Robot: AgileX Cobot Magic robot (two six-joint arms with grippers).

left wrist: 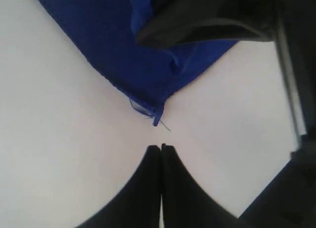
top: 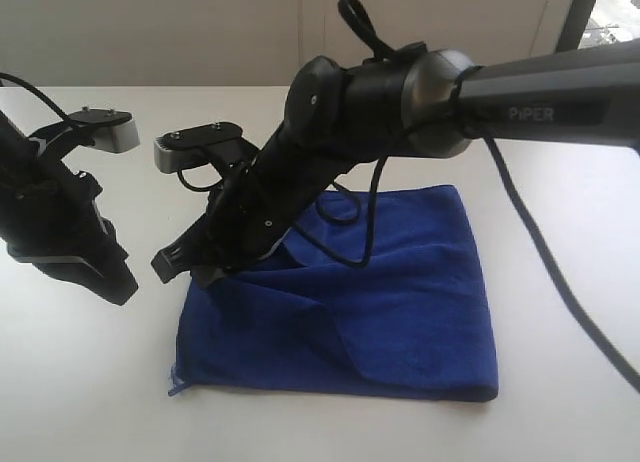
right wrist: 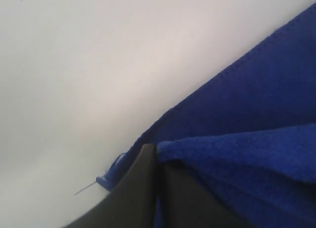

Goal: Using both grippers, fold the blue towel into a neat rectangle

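At the left gripper (left wrist: 161, 147): the black jaws are pressed together tip to tip, and nothing is held between them.
Under the left gripper: bare white table (left wrist: 59, 154) is seen. The tips are held above it, near the towel's corner but apart from it.
At the right gripper (right wrist: 154, 150): the jaws are clamped on a layer of the blue towel (right wrist: 256, 114). A fuzzy edge is seen coming out at the tips, and a thin blue strip is seen between the jaws.
Right arm: it is stretched in from the right of the exterior view and over the towel, so that its gripper is placed at the towel's upper left corner, close to the left gripper.
Blue towel: it is spread on the table, right of centre in the exterior view. A flap is raised from its left part up to the right gripper, and a diagonal crease is seen below that flap. The rest is laid flat.
Thread tail (left wrist: 166, 126): it is seen at the towel's near left corner, resting on the table and pointed toward the left gripper's tips.
Cable (top: 540, 242): a black cable is draped from the right arm down past the towel's right edge.
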